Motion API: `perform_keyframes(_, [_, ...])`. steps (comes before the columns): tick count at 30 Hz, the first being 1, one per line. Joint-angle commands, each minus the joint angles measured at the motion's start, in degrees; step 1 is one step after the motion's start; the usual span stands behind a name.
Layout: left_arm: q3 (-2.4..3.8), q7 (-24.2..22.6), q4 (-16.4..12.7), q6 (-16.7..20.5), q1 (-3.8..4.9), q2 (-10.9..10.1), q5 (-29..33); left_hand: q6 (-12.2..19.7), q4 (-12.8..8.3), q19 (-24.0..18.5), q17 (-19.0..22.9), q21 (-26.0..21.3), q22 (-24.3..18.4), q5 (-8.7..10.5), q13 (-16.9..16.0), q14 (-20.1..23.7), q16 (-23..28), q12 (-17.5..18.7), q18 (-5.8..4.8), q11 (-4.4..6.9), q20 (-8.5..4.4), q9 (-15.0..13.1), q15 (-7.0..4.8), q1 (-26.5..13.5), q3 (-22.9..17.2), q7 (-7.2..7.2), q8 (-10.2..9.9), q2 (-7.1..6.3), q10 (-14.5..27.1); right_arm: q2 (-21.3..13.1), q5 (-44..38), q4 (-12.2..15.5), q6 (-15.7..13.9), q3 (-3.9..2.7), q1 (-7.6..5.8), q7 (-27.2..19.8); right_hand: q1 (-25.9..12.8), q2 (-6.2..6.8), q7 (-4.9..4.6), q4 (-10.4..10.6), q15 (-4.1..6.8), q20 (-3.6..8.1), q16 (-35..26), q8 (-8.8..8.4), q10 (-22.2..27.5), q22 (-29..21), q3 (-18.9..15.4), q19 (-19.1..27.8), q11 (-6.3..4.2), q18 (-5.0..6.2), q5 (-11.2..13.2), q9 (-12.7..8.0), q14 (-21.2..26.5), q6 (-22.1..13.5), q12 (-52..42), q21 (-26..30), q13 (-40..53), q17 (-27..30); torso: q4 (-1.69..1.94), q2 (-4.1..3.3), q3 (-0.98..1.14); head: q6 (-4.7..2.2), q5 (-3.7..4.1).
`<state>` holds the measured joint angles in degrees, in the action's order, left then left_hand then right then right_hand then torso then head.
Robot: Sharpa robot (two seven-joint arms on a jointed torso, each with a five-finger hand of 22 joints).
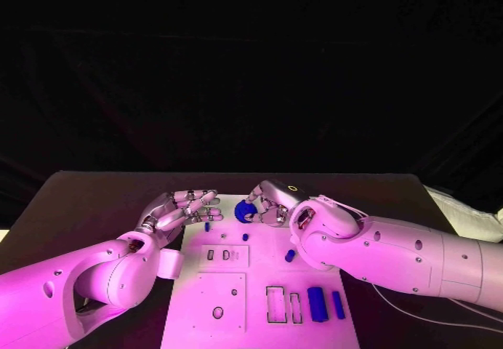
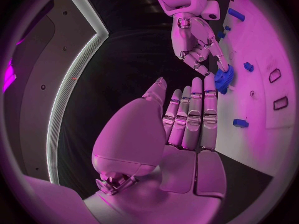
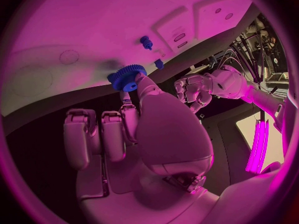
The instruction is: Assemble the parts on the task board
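Pinched at the fingertips of the right hand, a blue gear is held above the far edge of the task board, probably for seating, while the left hand is kept empty, fingers extended, alongside.

blue gear: pinched at fingertips of right hand, above white task board. two small blue parts seen on board. left hand seen beyond, fingers extended.

Gear above the task board's far edge, between both hands
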<state>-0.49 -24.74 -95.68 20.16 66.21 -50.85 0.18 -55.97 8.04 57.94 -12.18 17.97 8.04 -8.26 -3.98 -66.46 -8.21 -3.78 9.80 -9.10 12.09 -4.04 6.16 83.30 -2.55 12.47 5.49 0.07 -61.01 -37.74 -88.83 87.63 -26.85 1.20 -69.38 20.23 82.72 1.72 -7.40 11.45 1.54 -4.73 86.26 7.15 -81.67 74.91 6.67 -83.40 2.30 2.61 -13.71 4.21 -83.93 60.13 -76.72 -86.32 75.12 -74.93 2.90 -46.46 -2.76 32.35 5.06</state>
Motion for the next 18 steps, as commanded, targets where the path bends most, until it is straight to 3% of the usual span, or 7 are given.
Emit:
perform_keyframes(1, [0.04,-0.70,-0.28,-1.09,0.02,0.04,0.06,-0.05,-0.43,-0.27,-0.07,-0.11,-0.10,-0.05,0.09,0.47,0.26,0.05,0.52,-0.30,0.06,0.08,0.08,-0.04,-0.04,0.17,-0.23,0.44,0.03,0.92,-1.24,-0.99,2.19,-0.03,0.21,-0.11,-0.39,0.04,0.25,0.01,0.17,0.05,0.20,0.02,-0.28,5.73,0.23,-0.25,-0.06,-0.51,0.03,0.05,-4.61,0.40,0.20,-0.27,1.43,-7.61,-0.02,0.01,0.07,0.27,-0.21])
perform_keyframes(13, [0.05,-0.72,-0.47,-1.12,0.02,0.00,0.06,-0.06,-0.48,-0.28,-0.09,-0.12,-0.10,-0.06,0.09,0.47,0.28,0.05,0.52,-0.29,0.06,0.08,0.08,0.01,-0.09,0.16,-0.24,0.48,0.03,3.34,-2.95,-4.05,3.16,0.02,0.49,0.38,-0.80,0.59,0.02,-0.04,0.05,-0.03,0.16,-0.47,0.01,5.71,0.52,-0.20,0.12,-0.50,0.18,-0.12,-4.59,-0.11,0.67,-0.26,1.12,-7.53,-0.08,0.04,0.15,0.46,-0.59])
perform_keyframes(18, [0.05,-0.66,-0.50,-1.27,0.02,-0.03,0.06,-0.06,-0.48,-0.28,-0.09,-0.12,-0.10,-0.06,0.09,0.47,0.28,0.05,0.52,-0.29,0.06,0.08,0.08,0.01,-0.09,0.16,-0.24,0.48,0.03,3.75,-3.32,-4.42,3.30,0.05,0.52,0.49,-1.60,1.78,-0.97,-0.02,-0.58,-0.46,0.14,-2.54,1.82,5.31,0.77,0.15,0.92,-0.42,0.50,-0.55,-4.55,-2.99,3.50,-0.09,-1.26,-7.54,-0.12,0.03,0.13,0.32,-0.60])
